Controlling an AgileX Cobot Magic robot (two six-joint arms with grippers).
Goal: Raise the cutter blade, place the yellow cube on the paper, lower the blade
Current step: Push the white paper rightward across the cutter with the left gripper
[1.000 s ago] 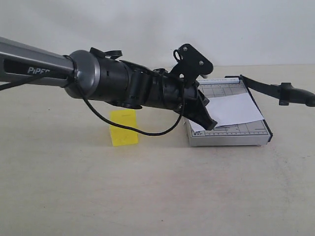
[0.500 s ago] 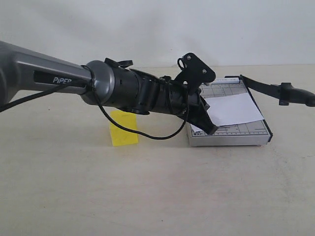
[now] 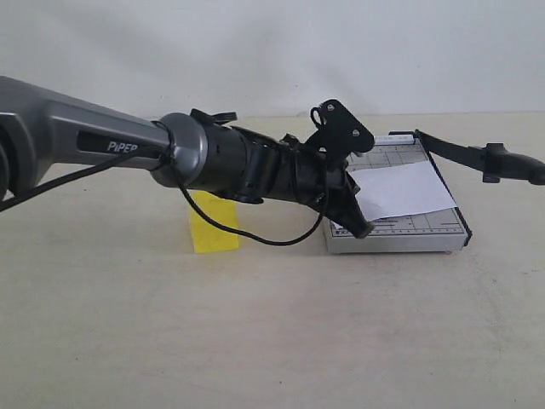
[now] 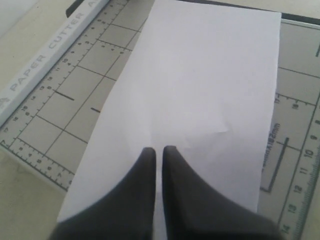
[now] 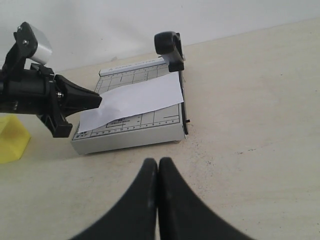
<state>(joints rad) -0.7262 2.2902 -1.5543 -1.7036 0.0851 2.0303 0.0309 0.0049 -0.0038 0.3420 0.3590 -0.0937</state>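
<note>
Step in hand: By my judgement, the first step is done and the second has not begun. The cutter blade [image 3: 464, 152] stands raised, slanting up from its hinge at the far corner of the grey cutter base [image 3: 400, 240], with its handle out past the base's right side.
Paper: The paper [image 3: 404, 189] lies flat across the gridded top of the base, slightly creased and uncovered.
Yellow cube: The yellow cube [image 3: 213, 239] sits on the surface [image 3: 272, 341] well to the left of the base. The left arm partly hides it, and nothing is touching it.
Left end effector: The left end effector [image 4: 159, 150] reaches over the near-left end of the paper. Its fingers are drawn together with only a sliver of gap and nothing is visible between them. Whether the tips touch the sheet cannot be told.
Right end effector: The right end effector [image 5: 158, 162] has its fingers pressed closed and is empty. It hangs over bare surface in front of the cutter, well apart from it.
Next move, assessed: The left arm should lift clear of the paper without dragging it and travel left to the cube. It should then spread its fingers wide enough to straddle two opposite faces before closing.
Requirement on placement: The cube should be set squarely on the paper, clear of the blade's edge of the base.
Risk noted: The arm passes close over the cube, so a low retreat could knock it. The raised blade appears unsupported and could fall if the base is bumped.
</note>
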